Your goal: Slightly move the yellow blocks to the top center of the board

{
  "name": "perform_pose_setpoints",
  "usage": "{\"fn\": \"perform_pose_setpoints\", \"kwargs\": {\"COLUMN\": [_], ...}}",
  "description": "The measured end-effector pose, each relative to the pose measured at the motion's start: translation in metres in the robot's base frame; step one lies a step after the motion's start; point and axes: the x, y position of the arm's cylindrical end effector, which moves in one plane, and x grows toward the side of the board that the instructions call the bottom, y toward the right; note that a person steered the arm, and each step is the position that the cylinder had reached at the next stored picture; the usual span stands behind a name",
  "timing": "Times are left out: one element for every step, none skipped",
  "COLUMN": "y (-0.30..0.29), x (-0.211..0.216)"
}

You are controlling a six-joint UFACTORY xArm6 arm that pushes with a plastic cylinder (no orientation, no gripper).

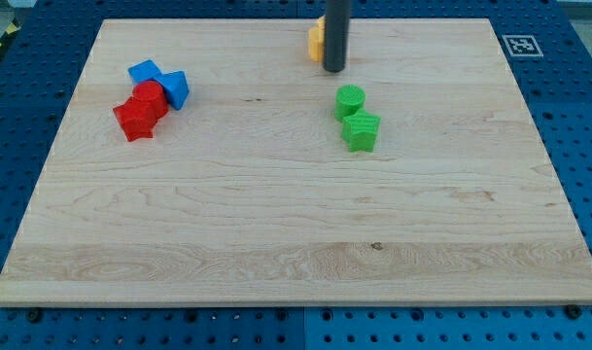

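Two blue blocks [161,82] are sitting toward the view's upper left of the wooden board [276,224], touching two red blocks [141,110] just below them; a green cylinder [350,100] is resting right of centre, touching a green block [361,130] beneath it; nothing is lying between the blue blocks and the top edge. The yellow blocks [316,41] are showing at the top centre, mostly hidden behind the rod, so their shapes cannot be told. The dark rod is standing upright; the tip [333,70] is pressing down just beside the yellow, at its lower right; there are no fingers to hold anything.
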Motion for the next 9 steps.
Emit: {"fn": "perform_pose_setpoints", "kwargs": {"y": [0.006,-0.013,-0.016,-0.009,0.039,0.05,0.014,0.002,0.001], "x": [-0.005,-0.02,-0.041,-0.046,-0.046,-0.062,-0.077,-0.079,-0.08]}}
